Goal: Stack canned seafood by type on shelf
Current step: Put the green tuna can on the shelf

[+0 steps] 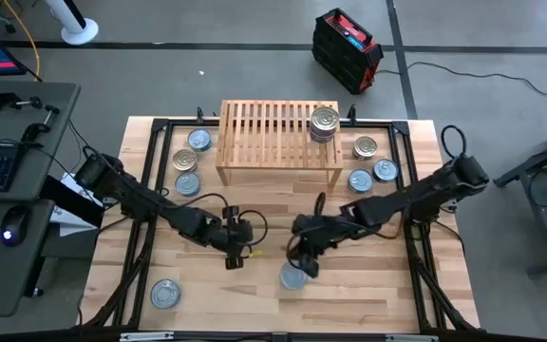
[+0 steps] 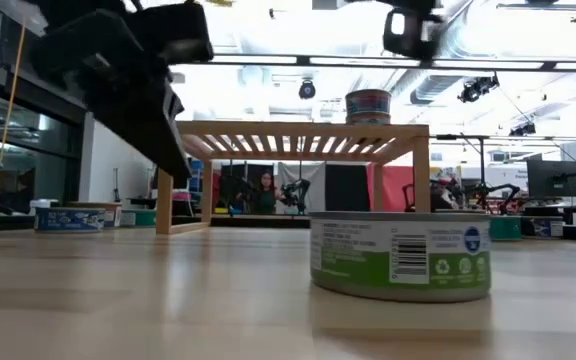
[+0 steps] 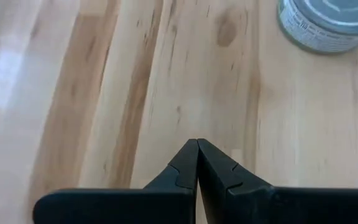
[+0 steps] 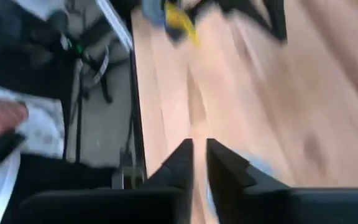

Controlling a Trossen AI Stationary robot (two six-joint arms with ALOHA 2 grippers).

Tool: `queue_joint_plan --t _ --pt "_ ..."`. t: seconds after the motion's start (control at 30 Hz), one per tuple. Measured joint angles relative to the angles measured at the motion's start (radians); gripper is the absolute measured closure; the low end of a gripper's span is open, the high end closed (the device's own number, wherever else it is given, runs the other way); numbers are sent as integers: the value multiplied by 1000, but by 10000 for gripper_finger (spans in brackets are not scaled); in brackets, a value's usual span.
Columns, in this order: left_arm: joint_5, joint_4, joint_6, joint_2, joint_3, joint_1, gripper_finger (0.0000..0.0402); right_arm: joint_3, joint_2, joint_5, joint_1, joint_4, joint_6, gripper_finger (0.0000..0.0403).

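One tin is sitting near the desk's front edge, just under the right gripper, whose jaws are standing a narrow crack apart, holding nothing. It is likely rigid, fairly heavy and slick-walled, so gripping across its sides seems best. The left gripper is hovering nearby, jaws pressed together. The shelf is carrying two stacked tins at the far side.

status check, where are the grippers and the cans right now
Left gripper shut, empty, mid-table. Right gripper slightly parted, above the near can, not gripping. One can stack on the shelf; path looks clear.
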Motion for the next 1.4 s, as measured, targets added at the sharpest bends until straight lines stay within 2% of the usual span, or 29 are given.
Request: queue_joint_plan --t 0.1,0.23,0.33,0.4,0.47,0.5,0.67,0.83,1.07,1.4 --pt "0 72 -53 -4 -53 -22 401 0 -2 -6 70 -120 91 308" --pt "26 321 -34 1 -92 -49 401 -13 45 30 154 -276 183 272" --pt "46 482 67 13 -92 -54 401 -59 94 32 189 -274 266 294" --pt "56 561 140 29 -82 -44 401 -102 121 29 209 -229 313 340" --pt "59 551 200 40 -73 -34 401 -149 145 30 220 -152 350 386" --pt "73 551 223 55 -62 -26 401 -172 153 35 223 -108 363 391" --pt "170 578 316 159 7 -2 401 -241 194 89 209 89 409 400" --pt "188 591 400 281 109 -1 401 -241 228 93 187 190 386 401" --pt "206 548 378 394 192 -3 401 -241 234 150 167 219 383 402" --pt "190 396 290 395 192 -9 401 -243 229 178 136 350 374 403"
